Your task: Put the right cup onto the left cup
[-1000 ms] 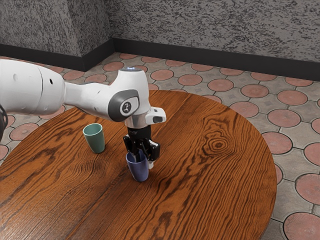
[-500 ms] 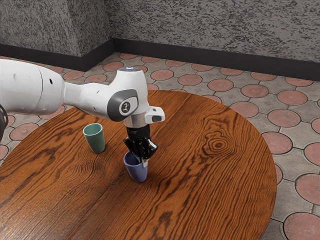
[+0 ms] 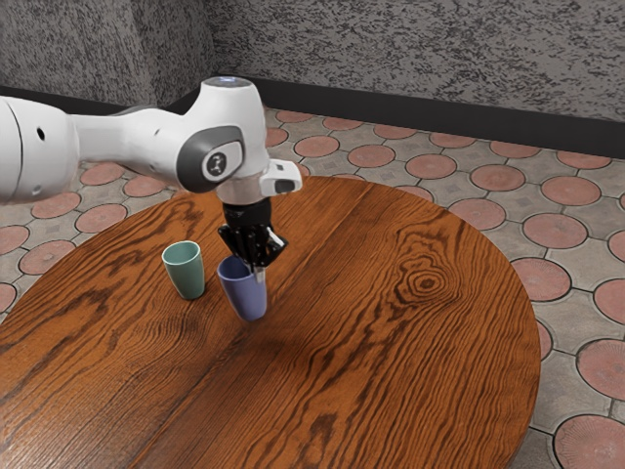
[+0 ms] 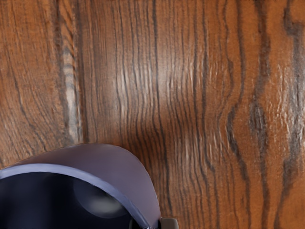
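The gripper (image 3: 256,270) is pinching the blue cup (image 3: 244,297) by its rim; the cup is hanging below it, and the green cup (image 3: 186,276) is standing near it, toward the exterior view's left.

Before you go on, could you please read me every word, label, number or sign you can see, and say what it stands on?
No text can be read.
Round emblem on the arm: too small to make out.
Blue cup and green cup: no lettering on the sides that show.
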